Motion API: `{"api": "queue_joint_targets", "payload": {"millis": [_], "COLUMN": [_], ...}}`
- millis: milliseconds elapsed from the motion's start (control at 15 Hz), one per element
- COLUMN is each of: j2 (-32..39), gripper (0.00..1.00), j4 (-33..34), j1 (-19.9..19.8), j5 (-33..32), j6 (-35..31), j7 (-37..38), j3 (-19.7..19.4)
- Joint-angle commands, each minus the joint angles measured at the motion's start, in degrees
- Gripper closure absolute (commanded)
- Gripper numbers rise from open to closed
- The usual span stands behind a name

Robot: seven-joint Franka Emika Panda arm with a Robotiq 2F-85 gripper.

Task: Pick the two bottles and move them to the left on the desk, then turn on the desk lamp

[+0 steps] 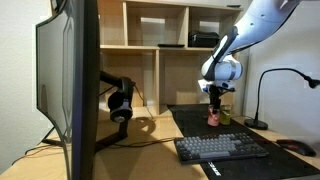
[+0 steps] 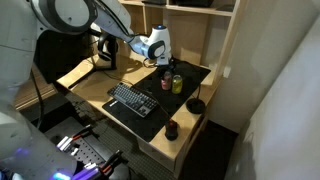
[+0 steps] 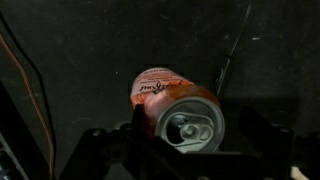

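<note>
A pinkish-red and white can (image 1: 212, 117) stands upright on the black mat (image 1: 190, 128) of the desk (image 1: 150, 135), with the yellow-green can (image 1: 224, 116) right beside it. Both also show in an exterior view, the pinkish-red can (image 2: 166, 82) next to the yellow-green can (image 2: 177, 84). My gripper (image 1: 213, 97) hangs straight over the pinkish-red one. In the wrist view the gripper (image 3: 197, 128) is open, with a dark finger on each side of the pinkish-red can's (image 3: 170, 98) silver top. The black desk lamp (image 1: 262, 100) stands to the right of the cans.
A keyboard (image 1: 220, 148) lies on the mat near the front edge. Black headphones (image 1: 120, 102) hang beside a large monitor (image 1: 70, 80). A wooden shelf unit (image 1: 160, 40) rises behind the desk. A small dark computer mouse (image 2: 171, 129) sits by the desk corner.
</note>
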State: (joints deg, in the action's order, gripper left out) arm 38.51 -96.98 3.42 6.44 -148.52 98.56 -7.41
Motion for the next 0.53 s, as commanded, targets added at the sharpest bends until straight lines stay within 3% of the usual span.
{"api": "queue_joint_targets", "payload": {"millis": [0,200,467], "j2": [1.37,1.58,0.94], "gripper": [0.34,0.55,0.56], "j4": [2.07,2.08,2.46], "j1": [-1.87,-2.31,-3.4], "j5": [2.35,3.06,4.67], "j6": [1.0,1.43,3.1], "j7": [-2.84,-3.8,-6.81], "j3": [1.57,1.93,3.38]}}
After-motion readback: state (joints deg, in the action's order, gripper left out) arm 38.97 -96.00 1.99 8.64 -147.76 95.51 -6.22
